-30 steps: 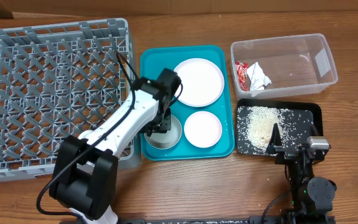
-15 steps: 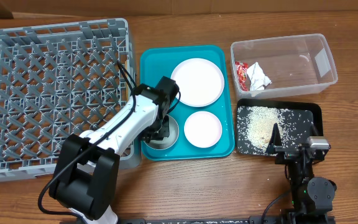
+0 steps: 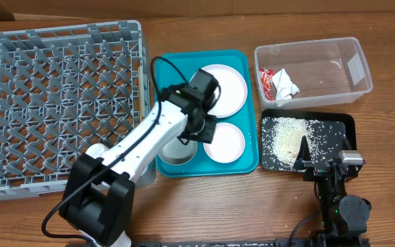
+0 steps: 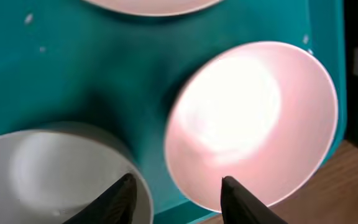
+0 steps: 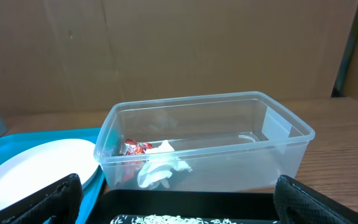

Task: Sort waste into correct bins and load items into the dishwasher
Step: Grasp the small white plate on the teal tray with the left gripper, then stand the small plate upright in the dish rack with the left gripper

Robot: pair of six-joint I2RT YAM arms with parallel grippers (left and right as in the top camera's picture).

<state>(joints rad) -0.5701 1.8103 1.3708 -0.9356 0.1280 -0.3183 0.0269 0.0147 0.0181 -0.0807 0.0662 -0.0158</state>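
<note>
A teal tray holds a large white plate, a small white bowl and a grey bowl. My left gripper hovers open and empty over the tray, between the two bowls. In the left wrist view the left gripper has one fingertip over the grey bowl's rim and the other over the white bowl's near edge. The grey dish rack stands at the left. My right gripper rests open and empty at the near edge of the black tray.
A clear bin at the back right holds crumpled wrappers, also shown in the right wrist view. The black tray holds scattered rice. The right wrist view shows the clear bin and the plate.
My left gripper has moved right and a little back, from the grey bowl's left side to the gap between the grey bowl and the small white bowl. The right arm has not moved.
</note>
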